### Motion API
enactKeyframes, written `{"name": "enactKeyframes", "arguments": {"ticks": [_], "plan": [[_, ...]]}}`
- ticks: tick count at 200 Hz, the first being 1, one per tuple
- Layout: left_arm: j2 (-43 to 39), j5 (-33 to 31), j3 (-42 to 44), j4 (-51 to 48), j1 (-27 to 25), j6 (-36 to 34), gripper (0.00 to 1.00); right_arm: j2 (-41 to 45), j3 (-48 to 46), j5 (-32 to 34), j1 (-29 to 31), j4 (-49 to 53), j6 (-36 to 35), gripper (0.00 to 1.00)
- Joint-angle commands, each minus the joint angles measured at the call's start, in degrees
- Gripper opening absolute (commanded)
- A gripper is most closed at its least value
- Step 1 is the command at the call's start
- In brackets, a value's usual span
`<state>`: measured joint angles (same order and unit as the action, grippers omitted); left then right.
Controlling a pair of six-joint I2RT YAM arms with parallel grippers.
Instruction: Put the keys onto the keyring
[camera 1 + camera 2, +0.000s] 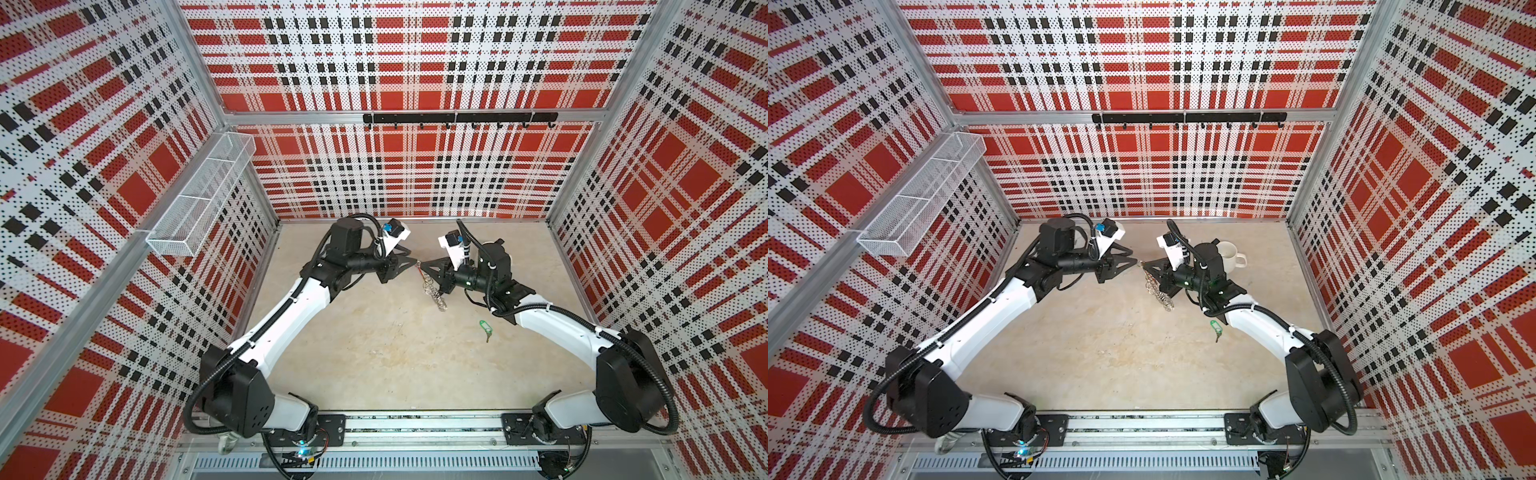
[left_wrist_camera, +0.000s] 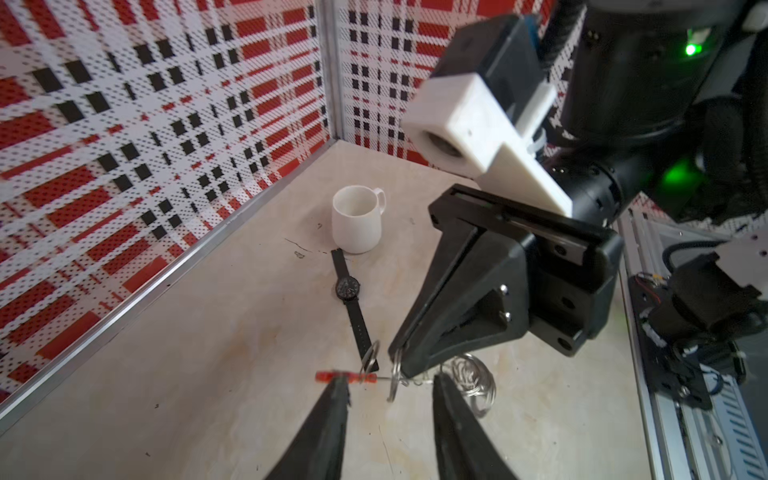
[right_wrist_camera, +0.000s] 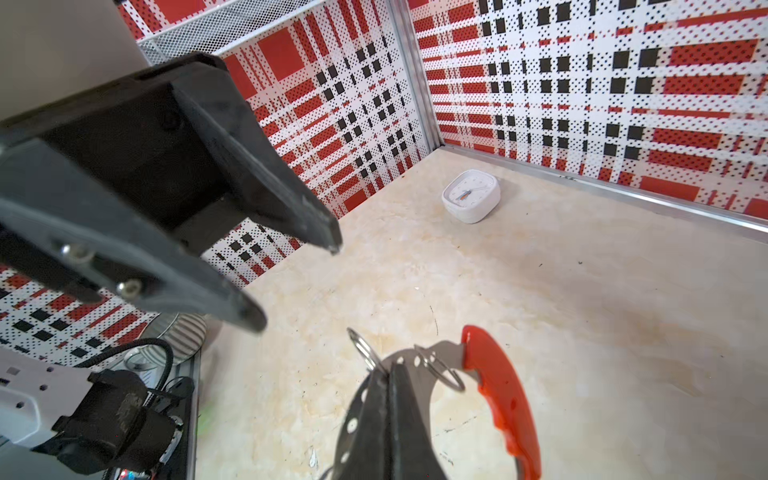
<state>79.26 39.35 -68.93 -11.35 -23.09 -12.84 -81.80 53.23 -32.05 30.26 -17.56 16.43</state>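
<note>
Right gripper [image 3: 388, 374] is clamped on the keyring [image 3: 498, 395], left gripper [image 2: 390, 380] has its jaws apart, so I'd grab the key [image 1: 483, 325] by its green end.

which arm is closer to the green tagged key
Right. The right arm runs just beside the green-tagged key; the left arm is across the table from it.
</note>
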Motion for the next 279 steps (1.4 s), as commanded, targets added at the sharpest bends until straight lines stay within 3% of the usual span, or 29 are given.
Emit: {"name": "enactKeyframes", "arguments": {"ticks": [1, 53, 88, 167, 221, 279], "plan": [[-5.1, -1.0, 6.1, 18.4, 1.9, 13.7, 0.36, 2.3, -0.7, 1.1, 0.4, -7.9, 1.7, 0.00], [-10.0, -4.9, 21.7, 41.8, 1.7, 30.2, 0.33, 0.6, -4.5, -4.3, 0.5, -29.4, 17.7, 0.00], [-9.5, -2.7, 24.8, 50.4, -0.3, 31.9, 0.35, -3.3, -3.8, -7.6, 0.4, -40.0, 27.5, 0.00], [-5.9, 2.5, 22.1, 53.1, -0.1, 32.3, 0.30, -4.3, -3.0, -10.1, 0.4, -39.1, 28.9, 0.00], [-4.3, 2.9, 21.3, 54.0, -1.3, 31.7, 0.29, -3.9, -2.8, -11.5, 0.5, -39.1, 29.4, 0.00], [-2.5, 3.6, 20.3, 54.0, -2.7, 31.6, 0.15, -3.7, -2.7, -13.3, 0.4, -39.1, 29.7, 0.00]]}}
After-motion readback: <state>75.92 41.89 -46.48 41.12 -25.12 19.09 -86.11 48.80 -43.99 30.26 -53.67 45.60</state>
